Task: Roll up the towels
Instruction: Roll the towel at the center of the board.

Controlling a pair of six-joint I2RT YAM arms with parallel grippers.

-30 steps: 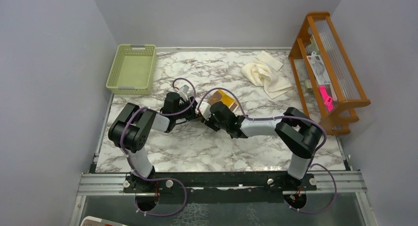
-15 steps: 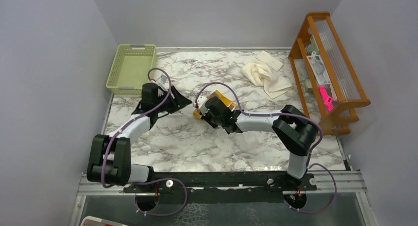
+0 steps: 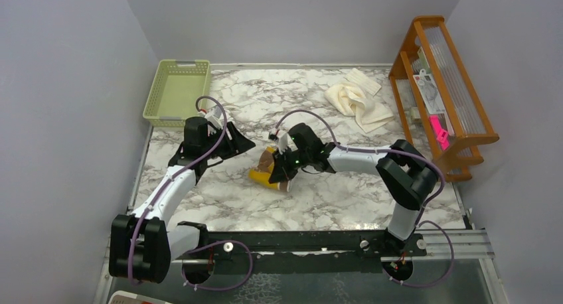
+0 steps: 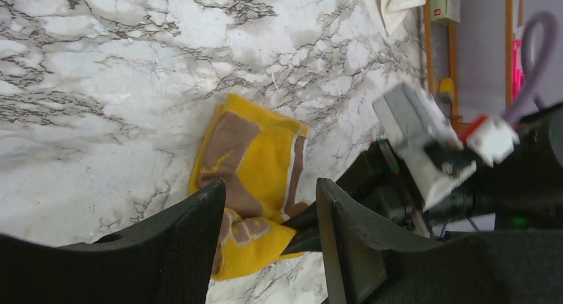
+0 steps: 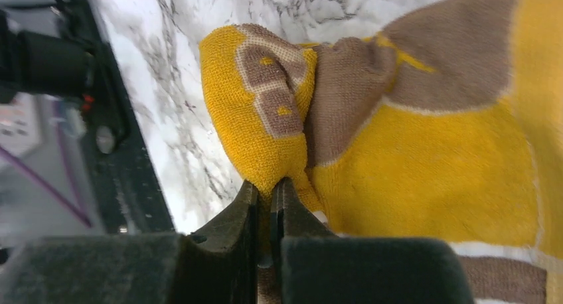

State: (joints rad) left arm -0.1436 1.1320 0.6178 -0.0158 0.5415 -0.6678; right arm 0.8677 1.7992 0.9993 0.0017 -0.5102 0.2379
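The brown and mustard-yellow towel lies crumpled on the marble table near the middle. It also shows in the left wrist view and the right wrist view. My right gripper is shut on a fold of this towel's edge. My left gripper is open and empty, left of the towel and apart from it. The cream-white towel lies bunched at the back right.
A light-green basket stands at the back left. A wooden rack with packets stands along the right edge. A flat cream cloth piece lies behind the white towel.
My right gripper has dragged the brown and yellow towel forward and left, towards the table's front edge. My left arm has risen and moved a little to the left, away from the towel.
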